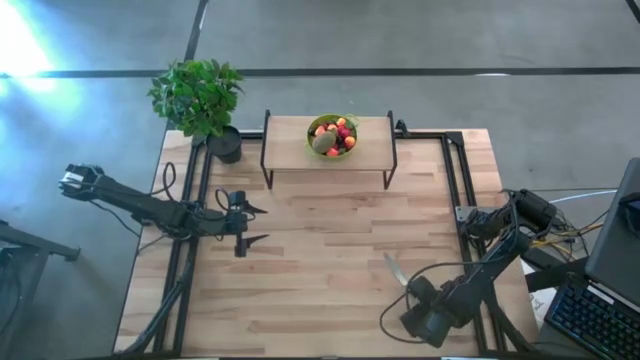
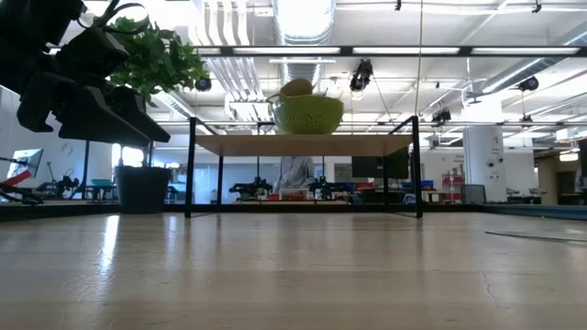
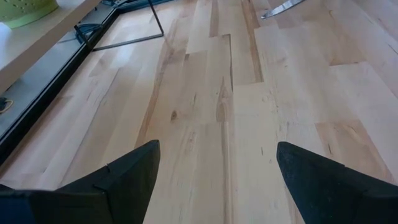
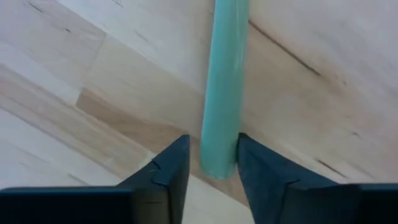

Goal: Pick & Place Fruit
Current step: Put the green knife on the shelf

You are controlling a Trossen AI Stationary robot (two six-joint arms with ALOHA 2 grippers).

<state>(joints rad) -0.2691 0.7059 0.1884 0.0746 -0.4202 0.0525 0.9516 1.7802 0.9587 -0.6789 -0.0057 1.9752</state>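
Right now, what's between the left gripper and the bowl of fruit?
Mostly bare tabletop, then the black-framed shelf the bowl sits on. The high view shows it; the left gripper hangs open over plain wood.

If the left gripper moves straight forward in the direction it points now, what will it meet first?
Probably nothing soon. The open left gripper points across bare wooden table. Far ahead lies a knife blade, slightly to one side, so depth and alignment are uncertain.
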